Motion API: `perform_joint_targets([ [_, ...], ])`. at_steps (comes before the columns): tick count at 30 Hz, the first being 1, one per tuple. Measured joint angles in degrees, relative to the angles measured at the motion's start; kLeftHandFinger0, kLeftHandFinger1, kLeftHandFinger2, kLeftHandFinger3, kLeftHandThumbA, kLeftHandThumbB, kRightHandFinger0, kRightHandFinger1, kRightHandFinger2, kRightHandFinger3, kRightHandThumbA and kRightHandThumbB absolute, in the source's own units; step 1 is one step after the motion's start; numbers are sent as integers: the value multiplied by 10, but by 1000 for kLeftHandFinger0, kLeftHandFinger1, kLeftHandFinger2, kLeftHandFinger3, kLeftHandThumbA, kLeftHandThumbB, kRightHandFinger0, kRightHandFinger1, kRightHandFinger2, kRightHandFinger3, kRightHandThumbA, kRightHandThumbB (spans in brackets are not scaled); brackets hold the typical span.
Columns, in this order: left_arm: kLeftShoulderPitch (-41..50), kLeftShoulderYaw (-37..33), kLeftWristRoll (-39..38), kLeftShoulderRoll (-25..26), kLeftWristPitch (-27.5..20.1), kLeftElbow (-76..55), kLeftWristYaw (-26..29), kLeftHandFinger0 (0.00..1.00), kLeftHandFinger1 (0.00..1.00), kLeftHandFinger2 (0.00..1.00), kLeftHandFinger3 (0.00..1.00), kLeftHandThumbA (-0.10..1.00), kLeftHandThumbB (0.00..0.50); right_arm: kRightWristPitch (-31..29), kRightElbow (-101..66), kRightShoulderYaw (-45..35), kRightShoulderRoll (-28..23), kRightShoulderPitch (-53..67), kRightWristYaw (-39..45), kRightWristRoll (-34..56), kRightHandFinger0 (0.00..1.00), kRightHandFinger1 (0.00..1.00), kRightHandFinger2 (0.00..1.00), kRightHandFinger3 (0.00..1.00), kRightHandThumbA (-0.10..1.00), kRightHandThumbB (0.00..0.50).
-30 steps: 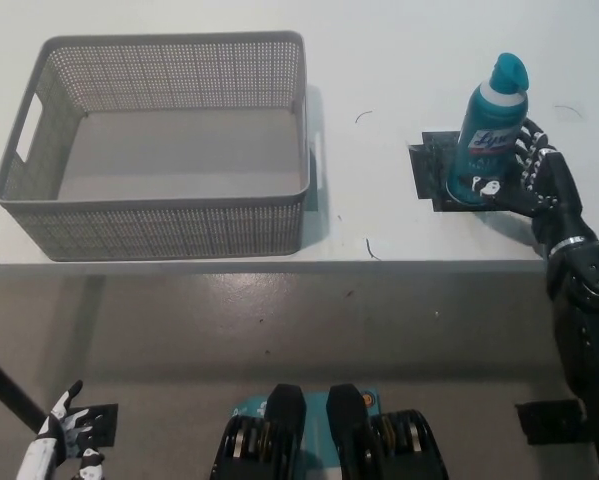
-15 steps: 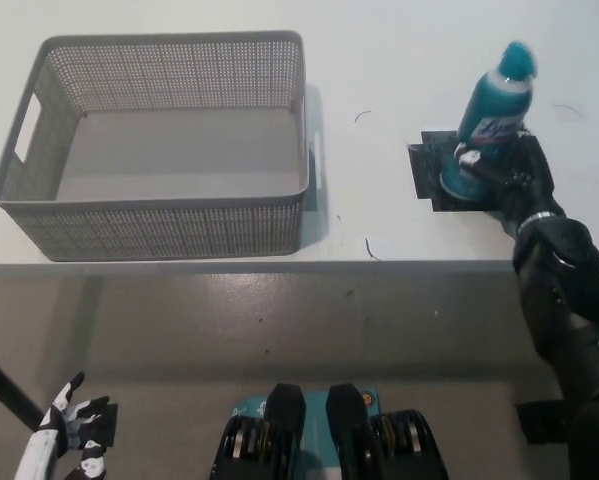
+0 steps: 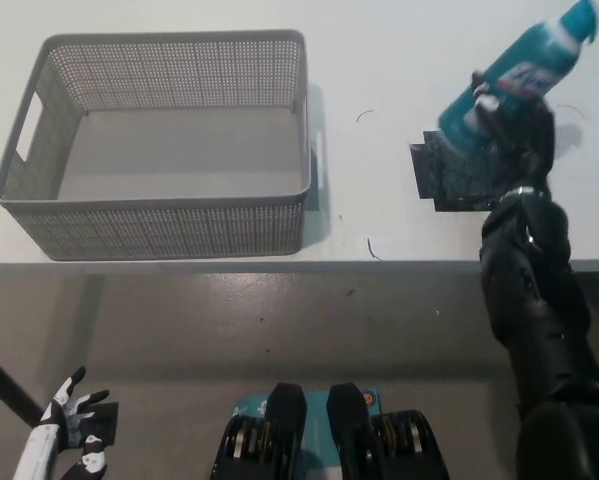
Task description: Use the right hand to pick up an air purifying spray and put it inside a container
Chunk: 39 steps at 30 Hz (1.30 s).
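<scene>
Left hand (image 3: 67,430): idle low left, fingers spread, holding nothing. Container (image 3: 164,232): grey mesh basket, open-topped. Spray (image 3: 519,70): teal can, tilted, off the table (image 3: 379,60), in my right hand (image 3: 509,125), clasped round its lower body; probably rigid, smooth, slippery.

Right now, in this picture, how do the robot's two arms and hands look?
The right hand and its arm are black with white patches on the fingers, glossy, built of bulky rounded segments, with a thin silver ring at the wrist. The left hand is white with dark patches on the palm, slim fingers, on a thin white forearm. No loose cables or sleeves are visible.
</scene>
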Motion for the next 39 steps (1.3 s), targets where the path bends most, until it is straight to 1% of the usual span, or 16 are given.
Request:
perform_joint_targets([
  [3,0,0,0,0,0,0,0,524,691,805,1000,-87,299,15,-54,10,2,-1,-5,-1,512,487,497,490,-100,370],
  [5,0,-1,0,0,0,0,-1,517,682,800,1000,-53,302,27,-88,18,4,-5,-10,-2,492,479,499,490,-100,351],
  [6,0,-1,0,0,0,0,-1,519,682,801,1000,-90,294,33,-103,23,5,-9,-13,-3,446,460,486,489,-100,345],
  [9,0,-3,1,0,0,0,-1,520,683,804,1000,-100,304,54,-136,44,8,-36,-22,-10,389,446,482,472,-100,352],
  [10,0,-3,0,0,0,0,-1,519,682,805,1000,-100,303,61,-145,50,11,-46,-25,-12,433,477,508,488,-100,324],
  [12,-1,-6,1,0,0,0,-1,518,682,807,1000,-100,301,76,-159,67,16,-68,-29,-17,445,474,500,485,-100,335],
  [13,-1,-7,2,0,0,0,-1,516,680,802,1000,-96,303,80,-164,77,16,-76,-30,-21,468,440,469,483,-100,349],
  [14,-2,-8,2,0,0,0,-1,508,674,797,1000,-99,303,84,-167,86,17,-84,-30,-25,465,433,466,483,-100,349],
  [15,-3,-10,3,0,0,0,-2,506,670,788,1000,-100,313,89,-171,95,18,-92,-31,-29,433,445,493,487,-100,319],
  [17,-6,-15,4,0,0,0,-2,507,671,787,1000,-100,311,101,-181,125,20,-107,-32,-43,444,467,518,481,-100,316],
  [19,-8,-17,7,0,1,0,-2,519,684,800,1000,-100,311,108,-184,149,22,-112,-27,-50,474,464,525,481,-100,326],
  [22,-8,-17,8,0,3,0,-3,547,708,820,1000,-100,303,126,-184,176,25,-109,-19,-58,442,414,474,472,-100,350],
  [28,-8,-18,4,0,7,0,-8,534,705,820,1000,-83,307,148,-182,229,27,-90,5,-72,486,410,445,463,-100,365],
  [30,-8,-19,4,0,8,0,-9,530,703,823,1000,-100,307,149,-178,246,30,-82,12,-78,440,382,428,445,-90,389],
  [33,-8,-19,4,0,9,0,-9,541,716,846,1000,-100,300,150,-162,274,42,-67,21,-90,336,327,390,442,-34,385],
  [39,-8,-20,5,1,12,-1,-9,529,695,820,1000,-100,289,149,-126,306,67,-47,31,-110,371,339,417,457,-99,379],
])
